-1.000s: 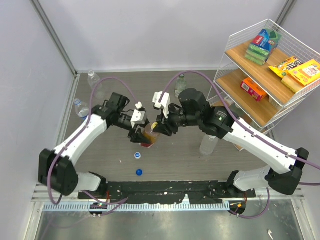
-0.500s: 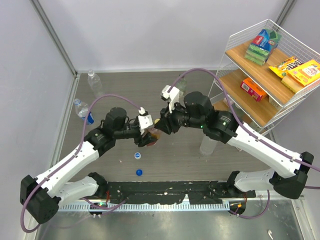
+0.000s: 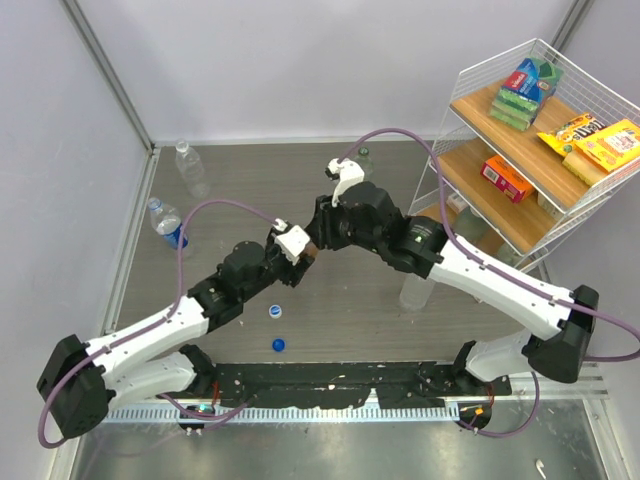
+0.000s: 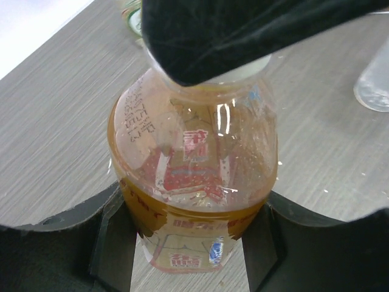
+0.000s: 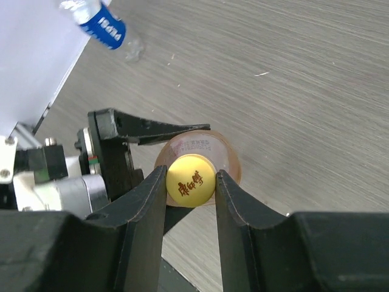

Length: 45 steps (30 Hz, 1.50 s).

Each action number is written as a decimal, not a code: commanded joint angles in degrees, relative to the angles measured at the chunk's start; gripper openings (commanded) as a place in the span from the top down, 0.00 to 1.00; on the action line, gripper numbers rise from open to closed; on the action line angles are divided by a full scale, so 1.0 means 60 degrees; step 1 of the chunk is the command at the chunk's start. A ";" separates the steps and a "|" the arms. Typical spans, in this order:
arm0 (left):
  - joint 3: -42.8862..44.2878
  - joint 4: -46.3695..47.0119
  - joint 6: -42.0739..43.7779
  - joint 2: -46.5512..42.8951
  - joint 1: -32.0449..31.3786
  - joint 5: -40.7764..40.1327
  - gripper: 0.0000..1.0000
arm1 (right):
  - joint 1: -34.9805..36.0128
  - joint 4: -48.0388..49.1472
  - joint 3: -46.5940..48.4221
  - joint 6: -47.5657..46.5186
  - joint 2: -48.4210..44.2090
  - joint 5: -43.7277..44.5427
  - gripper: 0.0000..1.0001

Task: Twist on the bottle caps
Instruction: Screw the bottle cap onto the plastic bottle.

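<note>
The amber bottle (image 4: pixel 194 176) with a red label is held upright above the table, gripped low on its body between my left gripper's fingers (image 4: pixel 112 240). My left gripper (image 3: pixel 293 262) is shut on it. The yellow cap (image 5: pixel 191 180) sits on the bottle's neck, pinched between my right gripper's fingers (image 5: pixel 146 207). My right gripper (image 3: pixel 312 243) is shut on the cap from above and shows as a black shape (image 4: pixel 243 30) over the bottle top. In the top view the two grippers mostly hide the bottle.
A white cap with a blue middle (image 3: pixel 275 311) and a dark blue cap (image 3: pixel 279 345) lie near the front. A blue-label bottle (image 3: pixel 168 225) and a clear bottle (image 3: pixel 188 165) are at the left. Another clear bottle (image 3: pixel 415 290) stands right, by the wire snack shelf (image 3: pixel 520 150).
The left arm has dropped and stretched forward while both grippers shifted slightly toward the back with the bottle. The right wrist has turned over the cap.
</note>
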 commanded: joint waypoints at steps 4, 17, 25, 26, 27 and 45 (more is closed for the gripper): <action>0.0194 0.4574 -0.0485 0.0260 -0.0523 -0.1356 0.85 | 0.0354 -0.0099 0.0392 0.1415 0.1000 0.1970 0.96; -0.0671 0.5175 -0.1334 0.0319 -0.0508 -0.0639 0.89 | 0.0398 0.0530 0.0540 0.0361 0.0195 0.1167 0.50; -0.0672 0.3963 -0.1584 -0.0003 -0.0012 0.0719 0.90 | 0.0398 0.0589 -0.0060 -0.0562 -0.1136 0.0390 0.15; -0.0614 0.3656 -0.1613 -0.0105 0.0251 0.1245 0.90 | 0.0398 0.0575 -0.0119 -0.0867 -0.1255 0.0303 0.15; -0.0570 0.3494 -0.1671 -0.0149 0.0529 0.1917 0.90 | 0.0398 0.0560 -0.0221 -0.1001 -0.1488 0.0113 0.15; 0.1951 -0.5077 0.4920 0.0612 0.2890 1.1592 0.89 | 0.0369 -0.1094 -0.0618 -0.7592 -0.2501 -0.4663 0.18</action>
